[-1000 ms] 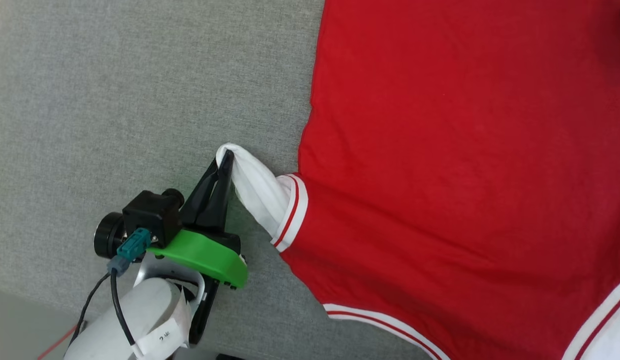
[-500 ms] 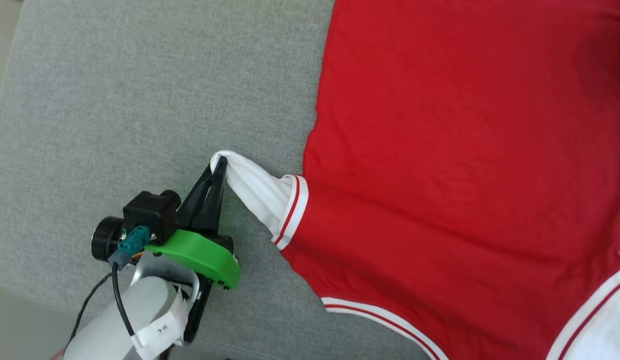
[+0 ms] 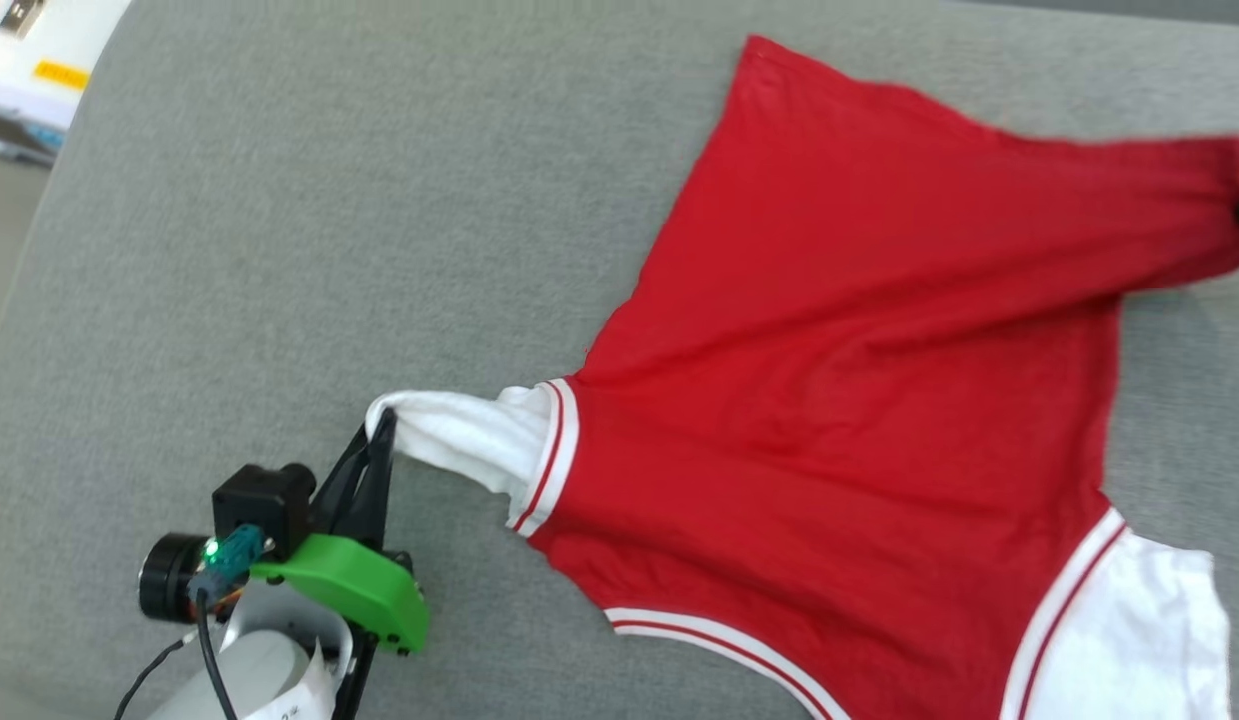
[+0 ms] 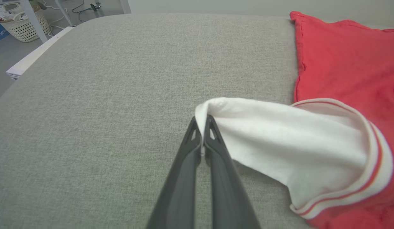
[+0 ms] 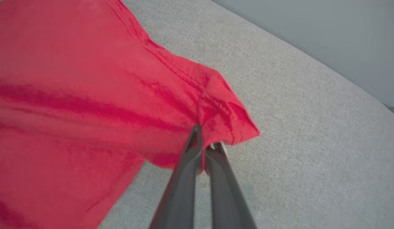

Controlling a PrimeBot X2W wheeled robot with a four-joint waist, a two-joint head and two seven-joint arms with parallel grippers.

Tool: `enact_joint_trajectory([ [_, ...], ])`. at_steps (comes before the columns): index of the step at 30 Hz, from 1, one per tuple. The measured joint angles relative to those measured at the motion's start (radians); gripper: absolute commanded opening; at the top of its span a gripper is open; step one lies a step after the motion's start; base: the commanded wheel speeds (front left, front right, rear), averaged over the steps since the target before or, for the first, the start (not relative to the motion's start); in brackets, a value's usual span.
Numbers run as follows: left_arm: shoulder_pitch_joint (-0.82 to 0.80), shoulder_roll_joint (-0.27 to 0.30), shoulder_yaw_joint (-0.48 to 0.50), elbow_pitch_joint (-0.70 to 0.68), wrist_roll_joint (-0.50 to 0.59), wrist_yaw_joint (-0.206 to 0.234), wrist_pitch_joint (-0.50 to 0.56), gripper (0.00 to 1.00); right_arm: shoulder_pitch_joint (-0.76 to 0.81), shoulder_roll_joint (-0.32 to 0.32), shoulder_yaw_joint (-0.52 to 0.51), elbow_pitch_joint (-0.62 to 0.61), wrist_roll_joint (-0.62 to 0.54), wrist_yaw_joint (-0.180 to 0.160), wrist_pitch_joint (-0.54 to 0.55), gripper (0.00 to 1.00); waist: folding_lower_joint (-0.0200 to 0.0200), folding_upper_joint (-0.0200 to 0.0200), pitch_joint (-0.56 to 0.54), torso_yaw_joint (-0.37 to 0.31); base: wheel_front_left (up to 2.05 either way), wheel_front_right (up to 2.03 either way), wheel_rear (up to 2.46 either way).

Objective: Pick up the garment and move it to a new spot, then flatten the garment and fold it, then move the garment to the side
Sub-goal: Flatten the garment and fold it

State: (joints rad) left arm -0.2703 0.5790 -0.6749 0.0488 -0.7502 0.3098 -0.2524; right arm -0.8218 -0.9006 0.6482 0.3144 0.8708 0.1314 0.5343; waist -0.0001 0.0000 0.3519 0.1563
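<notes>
The garment point(image 3: 859, 400), a red shirt with white sleeves and striped trim, lies spread on the grey cushion point(image 3: 279, 250). My left gripper point(image 3: 382, 428) is shut on the tip of its white sleeve point(image 3: 459, 440), pulled out to the left; the left wrist view has the left gripper point(image 4: 202, 122) pinching the sleeve point(image 4: 279, 136) too. My right gripper point(image 5: 204, 140) is shut on a red hem corner point(image 5: 228, 117) of the garment point(image 5: 72, 95), which is lifted and stretched taut. A second white sleeve point(image 3: 1129, 640) lies at the lower right.
The grey cushion point(image 4: 104, 95) extends wide to the left of the shirt. Its left edge drops to a floor with a white woven basket point(image 4: 22, 22) and a pale shelf point(image 3: 39, 60) beyond. A grey wall point(image 5: 311, 31) lies behind the far edge.
The head camera has pulled back, so more of the shirt shows. The red hem corner at the right is now gathered and pulled taut. The left gripper keeps its hold on the sleeve.
</notes>
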Motion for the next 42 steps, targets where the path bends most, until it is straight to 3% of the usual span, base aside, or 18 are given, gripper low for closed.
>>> enact_joint_trajectory([
  [6, 0.043, 0.022, 0.016, -0.009, -0.024, 0.016, -0.002, 0.00, 0.232, -0.059, -0.032, -0.080, 0.052, 0.000, -0.068, 0.00, 0.0000, 0.0000, -0.053, -0.067, 0.00, 0.00, 0.00],
  [12, 0.075, 0.035, 0.022, -0.024, -0.026, 0.029, -0.002, 0.00, 0.499, -0.070, -0.112, -0.139, 0.083, 0.000, -0.122, 0.00, 0.0000, 0.0000, -0.101, -0.116, 0.00, 0.00, 0.00],
  [20, 0.086, 0.043, 0.013, -0.031, -0.025, 0.038, 0.000, 0.00, 0.830, 0.039, -0.233, -0.123, 0.092, 0.000, -0.159, 0.00, 0.0000, 0.0000, -0.133, -0.139, 0.00, 0.00, 0.00],
  [27, 0.085, 0.044, 0.002, -0.028, -0.024, 0.038, 0.009, 0.00, 0.897, 0.115, -0.307, -0.100, 0.087, -0.001, -0.161, 0.00, 0.0000, 0.0000, -0.134, -0.132, 0.00, 0.00, 0.00],
  [28, 0.085, 0.044, 0.000, -0.027, -0.024, 0.038, 0.011, 0.00, 0.899, 0.124, -0.324, -0.103, 0.061, -0.001, -0.168, 0.39, 0.0000, 0.0000, -0.137, -0.133, 0.00, 0.00, 0.00],
  [29, 0.085, 0.044, 0.000, -0.026, -0.024, 0.038, 0.012, 0.00, 0.900, 0.128, -0.337, -0.107, 0.041, 0.000, -0.176, 1.00, 0.0000, 0.0000, -0.139, -0.133, 0.00, 0.00, 0.00],
  [36, 0.084, 0.044, -0.011, -0.032, -0.019, 0.039, 0.017, 0.00, 0.868, 0.133, -0.485, -0.243, -0.019, 0.000, -0.188, 1.00, 0.0000, 0.0000, -0.150, -0.129, 0.00, 0.00, 0.00],
  [42, 0.052, 0.041, -0.023, -0.049, -0.003, 0.038, 0.026, 0.00, 0.705, 0.086, -0.559, -0.409, -0.065, 0.000, -0.078, 1.00, 0.0000, 0.0000, -0.126, -0.105, 0.00, 0.00, 0.00],
])
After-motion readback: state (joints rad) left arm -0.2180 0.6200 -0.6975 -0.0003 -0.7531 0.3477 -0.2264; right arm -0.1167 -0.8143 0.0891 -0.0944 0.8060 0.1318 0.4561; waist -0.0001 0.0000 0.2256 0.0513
